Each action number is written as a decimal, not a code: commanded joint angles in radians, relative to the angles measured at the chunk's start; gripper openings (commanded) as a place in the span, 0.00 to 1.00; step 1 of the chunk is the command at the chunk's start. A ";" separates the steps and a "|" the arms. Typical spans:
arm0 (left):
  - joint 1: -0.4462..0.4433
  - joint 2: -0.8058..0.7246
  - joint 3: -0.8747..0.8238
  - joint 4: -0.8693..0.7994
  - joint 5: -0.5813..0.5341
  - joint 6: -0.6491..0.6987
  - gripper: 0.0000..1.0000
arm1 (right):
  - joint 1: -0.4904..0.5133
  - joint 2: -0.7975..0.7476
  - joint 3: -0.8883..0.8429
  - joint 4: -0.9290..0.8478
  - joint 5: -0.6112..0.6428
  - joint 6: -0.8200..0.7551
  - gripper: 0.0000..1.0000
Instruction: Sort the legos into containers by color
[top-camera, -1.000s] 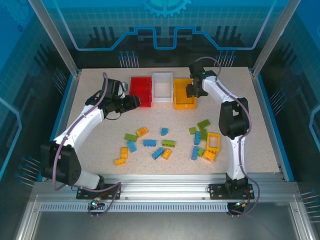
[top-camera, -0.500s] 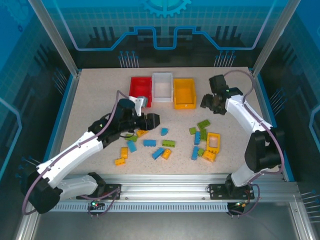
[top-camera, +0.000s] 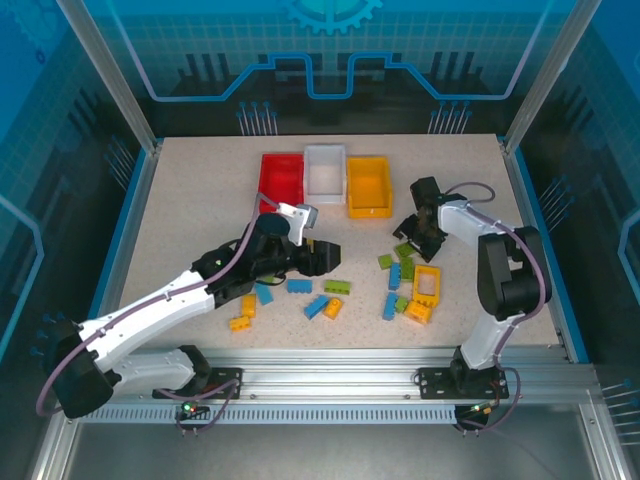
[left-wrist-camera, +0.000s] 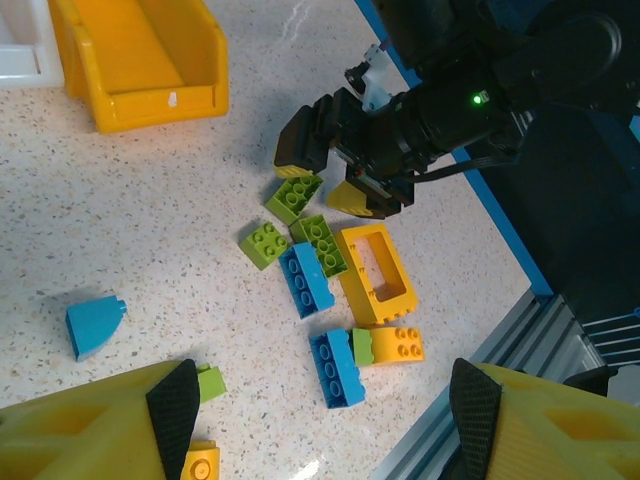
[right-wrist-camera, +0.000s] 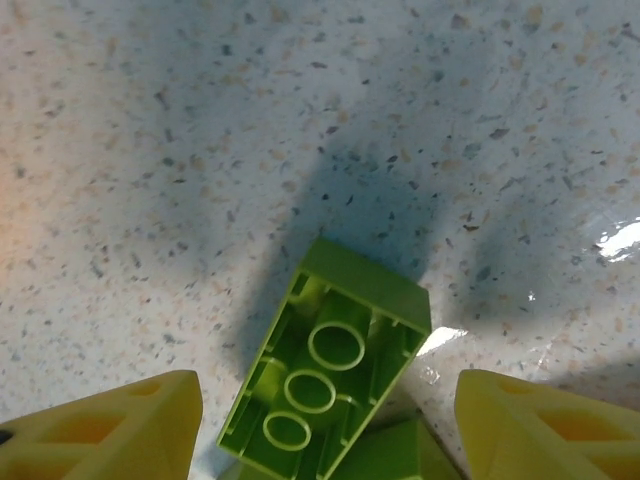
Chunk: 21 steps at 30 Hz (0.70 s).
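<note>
The right gripper (right-wrist-camera: 320, 432) is held open above the table (right-wrist-camera: 150, 150), with its two yellow fingers (right-wrist-camera: 110, 425) spread wide and nothing gripped. Between them, clear of both pads, a lime green brick (right-wrist-camera: 325, 370) is seen lying hollow side up. A second green piece is pressed against its near end. Whether the brick leans on that piece cannot be told from so close a view.

The left gripper (left-wrist-camera: 325, 410) is also open wide and empty. Just ahead of its fingers a blue brick (left-wrist-camera: 335, 368) is found, with an orange brick (left-wrist-camera: 398, 345) close beside it. The rest of the legos are scattered further ahead and to either side. The containers are set well beyond both grippers in a row: the red bin (top-camera: 282, 180), the white bin (top-camera: 324, 172) and the yellow-orange bin (top-camera: 368, 185).

The bricks are judged to be light, rigid and smooth-sided, so they may skid or twist if nudged by one finger first. The lime green brick would best be taken across its narrow width, on the two long flat walls near the middle, with the jaws squared to those walls.
</note>
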 joint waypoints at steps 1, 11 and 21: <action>-0.016 0.012 0.010 0.034 -0.014 0.010 0.71 | -0.019 0.023 -0.012 0.035 -0.025 0.062 0.67; -0.036 0.029 0.015 0.049 -0.019 0.009 0.70 | -0.026 0.057 -0.011 0.063 -0.018 0.086 0.43; -0.015 0.047 0.102 -0.051 -0.099 -0.001 0.70 | 0.103 -0.068 0.090 0.065 0.217 -0.105 0.30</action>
